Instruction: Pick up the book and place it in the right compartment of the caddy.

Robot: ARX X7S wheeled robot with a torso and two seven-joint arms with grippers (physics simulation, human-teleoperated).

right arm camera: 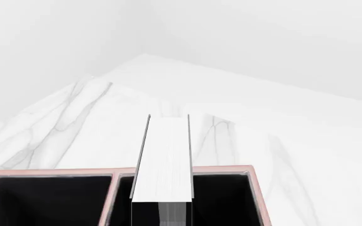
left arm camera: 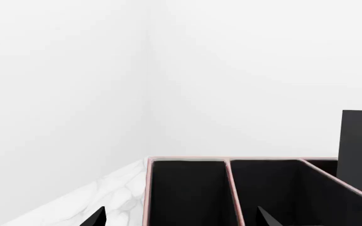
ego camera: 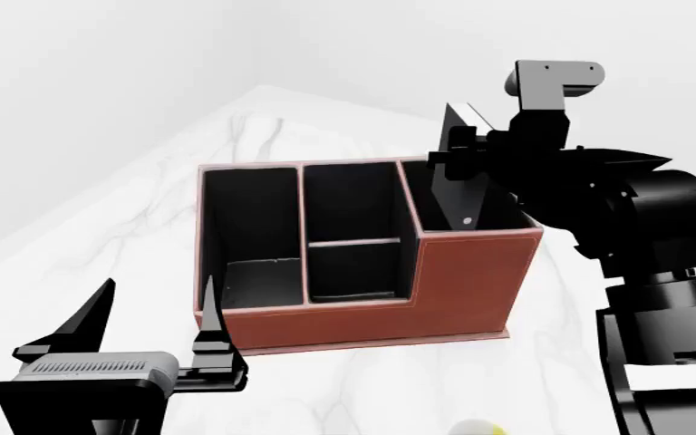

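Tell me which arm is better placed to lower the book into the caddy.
Right. Its pincer already holds the book upright over the right compartment. The left pincer hangs open and empty in front of the caddy.

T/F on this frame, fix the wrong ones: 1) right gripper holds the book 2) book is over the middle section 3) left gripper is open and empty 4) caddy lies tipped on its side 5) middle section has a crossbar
1. True. The right gripper is shut on the book.
2. False. The book sits in the top of the right compartment, the one with the tallest front wall.
3. True. The left gripper hovers in front of the caddy with its fingers spread and nothing between them.
4. False. The caddy stands upright on the marble table, openings facing up.
5. True. A crossbar divides the middle section.
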